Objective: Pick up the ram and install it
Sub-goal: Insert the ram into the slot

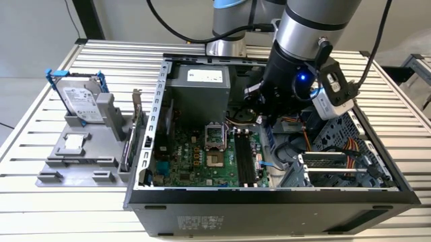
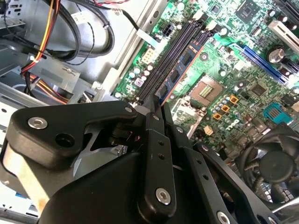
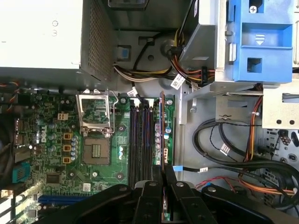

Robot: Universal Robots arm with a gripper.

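Observation:
The ram [image 3: 161,130] is a thin dark-blue strip with black chips, seen edge-on in the first wrist view and lengthwise [image 2: 180,65] in the second. My gripper [image 3: 163,171] [image 2: 156,106] is shut on the middle of it. The strip stands in line with the black memory slots [image 3: 140,140] [image 2: 170,51] of the green motherboard [image 1: 195,156], over the slot nearest the cable side. Whether it sits in the slot I cannot tell. In the exterior view the arm's wrist [image 1: 289,85] reaches down into the open computer case [image 1: 269,199], above the slots [image 1: 244,161].
A silver hard drive with blue rails [image 1: 81,98] stands on a grey fixture [image 1: 74,161] at the exterior view's left. Inside the case are the power supply [image 1: 199,91], the processor socket [image 3: 96,121], a fan [image 2: 275,163], cable bundles [image 3: 224,149] and a drive cage [image 1: 343,151].

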